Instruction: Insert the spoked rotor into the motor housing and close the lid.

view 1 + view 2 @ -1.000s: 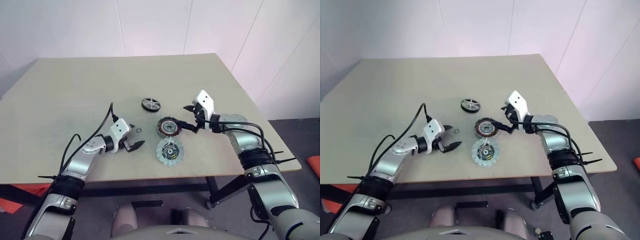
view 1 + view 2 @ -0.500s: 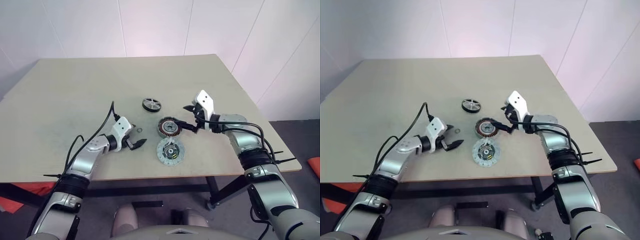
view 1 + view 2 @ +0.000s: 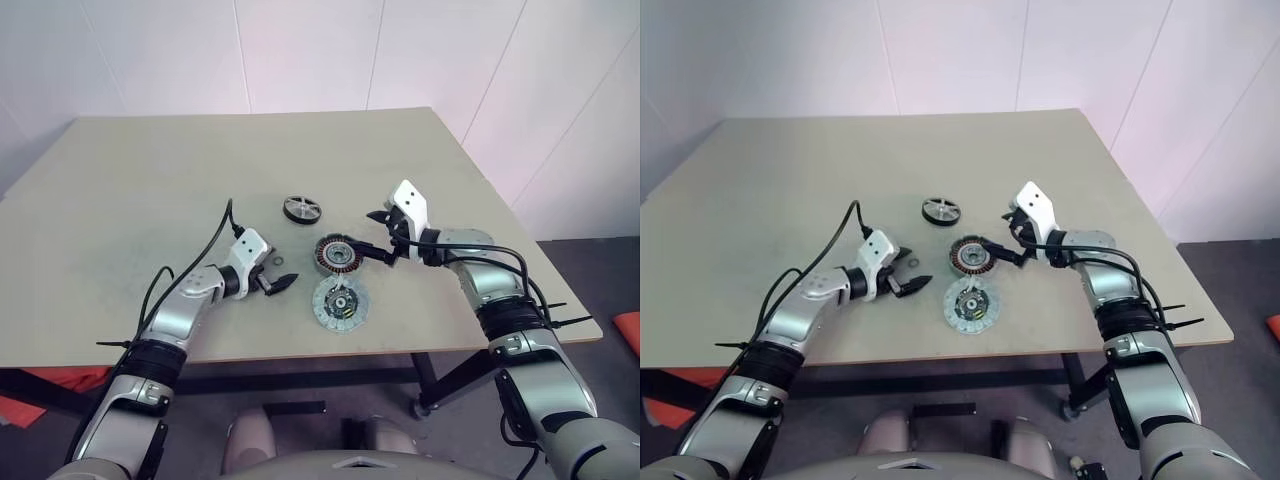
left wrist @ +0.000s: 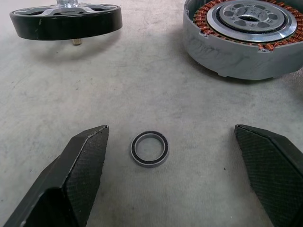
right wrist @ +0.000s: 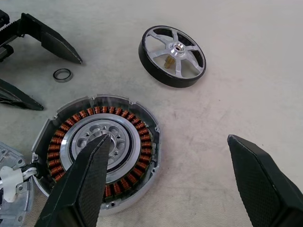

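Rotor [image 3: 302, 208] lies flat on desk [image 3: 150, 180], beyond housing [image 3: 337, 254], lid [image 3: 341, 303] nearest. R gripper [image 5: 165, 184] closer to rotor, jaws apart, empty; L gripper [image 4: 175, 165] jaws apart around washer [image 4: 149, 148].

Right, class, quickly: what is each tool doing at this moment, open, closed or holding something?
Left tool: open, holding nothing, small ring lying between its fingers.
Right tool: open, holding nothing, beside the housing.

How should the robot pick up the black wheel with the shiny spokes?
Probably by the black rim of the wheel, coming from above with one finger on each side. It lies flat on the table, and the round rim gives two opposite faces to pinch.
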Available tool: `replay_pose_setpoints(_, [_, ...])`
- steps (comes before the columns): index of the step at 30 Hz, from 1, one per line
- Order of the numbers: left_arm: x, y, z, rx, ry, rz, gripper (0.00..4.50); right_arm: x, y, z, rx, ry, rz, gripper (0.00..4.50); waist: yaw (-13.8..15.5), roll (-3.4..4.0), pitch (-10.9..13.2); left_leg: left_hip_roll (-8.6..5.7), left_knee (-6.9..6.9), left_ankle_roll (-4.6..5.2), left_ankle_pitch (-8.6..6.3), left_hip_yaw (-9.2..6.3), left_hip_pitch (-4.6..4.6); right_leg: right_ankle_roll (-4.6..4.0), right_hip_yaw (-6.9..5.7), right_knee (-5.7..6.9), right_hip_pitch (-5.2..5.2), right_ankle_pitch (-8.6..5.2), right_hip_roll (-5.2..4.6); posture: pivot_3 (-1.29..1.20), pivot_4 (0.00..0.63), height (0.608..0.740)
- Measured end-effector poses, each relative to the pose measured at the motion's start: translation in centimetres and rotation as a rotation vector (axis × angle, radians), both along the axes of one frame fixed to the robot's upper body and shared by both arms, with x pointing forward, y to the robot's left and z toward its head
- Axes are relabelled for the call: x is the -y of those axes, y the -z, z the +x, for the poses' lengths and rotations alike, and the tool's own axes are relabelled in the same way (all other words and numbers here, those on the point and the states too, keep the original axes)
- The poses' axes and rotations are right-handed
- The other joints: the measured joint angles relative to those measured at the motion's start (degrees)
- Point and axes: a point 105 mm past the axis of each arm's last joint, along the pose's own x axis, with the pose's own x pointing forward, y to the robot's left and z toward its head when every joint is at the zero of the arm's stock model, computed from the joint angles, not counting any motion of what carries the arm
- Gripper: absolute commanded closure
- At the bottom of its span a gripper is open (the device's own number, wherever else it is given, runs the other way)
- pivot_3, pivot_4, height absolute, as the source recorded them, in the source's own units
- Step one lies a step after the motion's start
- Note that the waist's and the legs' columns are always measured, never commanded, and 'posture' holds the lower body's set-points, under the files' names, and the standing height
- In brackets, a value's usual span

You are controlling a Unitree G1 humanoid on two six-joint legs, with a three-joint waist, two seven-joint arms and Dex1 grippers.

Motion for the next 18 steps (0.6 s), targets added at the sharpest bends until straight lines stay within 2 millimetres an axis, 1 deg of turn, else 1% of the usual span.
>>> replay_pose_setpoints(2, [-0.1,0.1,-0.3,-0.001,0.006,-0.002,1.65,0.1,0.0,0.1,0.0,0.009,0.0,0.0,-0.21,0.0,0.0,0.01,-0.01,0.0,0.0,0.0,0.0,0.0,0.0,0.01,0.0,0.0,0.01,0.0,0.0,0.74])
replay_pose_setpoints(4, [-0.3,0.1,-0.5,-0.002,0.005,0.0,2.24,0.1,0.0,0.1,0.0,0.013,-0.001,0.0,-0.26,0.01,0.0,0.01,-0.01,-0.01,0.0,0.0,0.02,0.0,0.0,0.03,0.0,0.0,0.02,0.0,0.0,0.74])
replay_pose_setpoints(5, [-0.4,0.2,-0.5,-0.002,0.004,0.003,2.64,0.1,0.0,0.1,0.0,0.015,-0.001,0.0,-0.26,0.01,-0.01,0.01,-0.01,-0.01,0.0,0.0,0.07,0.0,0.01,0.04,0.01,0.0,0.02,0.0,0.0,0.74])
replay_pose_setpoints(8, [-0.8,0.2,-0.5,0.0,-0.011,0.014,2.64,0.1,0.0,0.1,0.001,0.017,0.0,0.0,-0.27,0.01,-0.01,0.01,-0.01,-0.02,0.01,0.0,0.17,0.0,0.02,0.05,0.05,0.0,0.02,0.0,0.0,0.74])
replay_pose_setpoints(11, [-1.4,0.1,-0.5,-0.003,-0.03,0.018,3.19,0.1,0.0,0.1,0.002,0.019,0.001,0.0,-0.26,0.01,-0.01,0.0,-0.01,-0.02,0.01,0.0,0.21,0.0,0.03,0.05,0.07,0.0,0.02,0.0,0.0,0.74])
replay_pose_setpoints(14, [-1.5,0.2,-0.6,-0.003,-0.032,0.015,4.12,-0.1,0.1,0.2,0.004,0.023,0.005,0.0,-0.22,0.01,-0.01,0.0,-0.01,-0.02,0.01,0.01,0.2,-0.01,0.04,0.05,0.08,0.01,0.02,0.0,0.0,0.74])
replay_pose_setpoints(18, [-1.8,0.1,-0.3,-0.011,-0.07,-0.011,4.12,0.0,0.0,0.2,0.006,0.029,0.005,0.0,-0.21,0.01,-0.01,0.0,-0.01,-0.02,0.01,0.01,0.19,-0.01,0.04,0.04,0.07,0.01,0.02,0.0,0.0,0.74])
